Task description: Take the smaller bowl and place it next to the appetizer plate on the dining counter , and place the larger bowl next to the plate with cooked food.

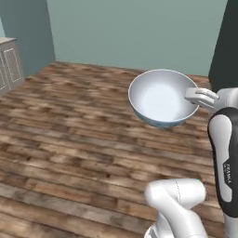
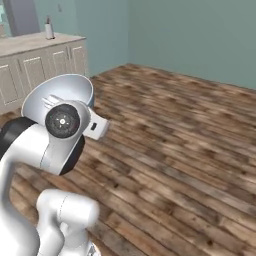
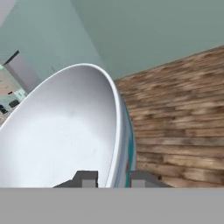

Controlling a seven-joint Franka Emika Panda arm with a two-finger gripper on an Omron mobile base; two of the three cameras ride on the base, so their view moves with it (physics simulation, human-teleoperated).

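The pincer point(image 3: 113, 179) is clamped on the rim of the larger bowl point(image 1: 160, 97), one finger inside and one outside, holding it in the air above the wooden floor point(image 1: 69, 139), tilted slightly.

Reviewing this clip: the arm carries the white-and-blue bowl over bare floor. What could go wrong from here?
1. The gripper pinches only the rim of the larger bowl, so the bowl might pivot or slip during driving.
2. It hangs in the air above the wooden floor; a drop would probably land there.
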